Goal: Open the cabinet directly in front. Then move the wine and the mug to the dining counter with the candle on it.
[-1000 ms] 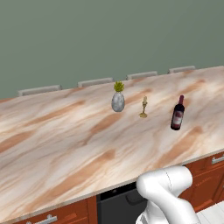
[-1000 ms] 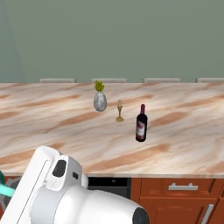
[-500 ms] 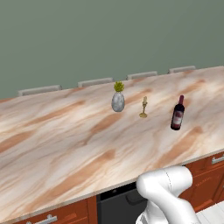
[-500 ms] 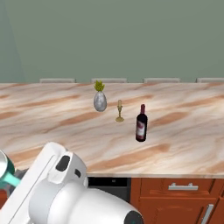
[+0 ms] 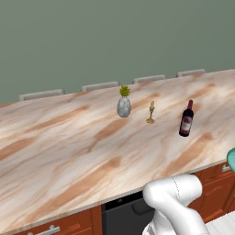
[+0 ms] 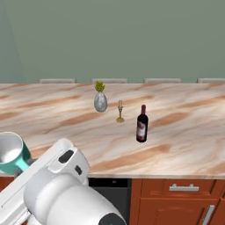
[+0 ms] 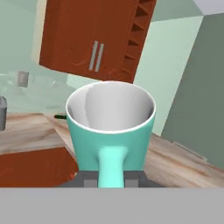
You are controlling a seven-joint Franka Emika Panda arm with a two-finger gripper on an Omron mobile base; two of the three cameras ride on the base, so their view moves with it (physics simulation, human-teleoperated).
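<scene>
Mug: clamped by handle in closed hand, held upright, low at near tabletop edge, off to arm's side. Wine already stood mid-slab; candle just beyond, farther in.

Counter: beige marble, brown veining in long diagonal streaks. Wine: dark glass, dark red capsule on neck, red-and-white label. Candle: brass-gold. Vase: grey, mottled, topped by yellow-green plant. Mug: teal outside incl. handle, pale grey-white inside. Cabinet: reddish-brown wood, silver bar handles. Base cabinets: same reddish-brown, silver pulls. Wall: flat grey-green. Chair backs: light grey.
</scene>
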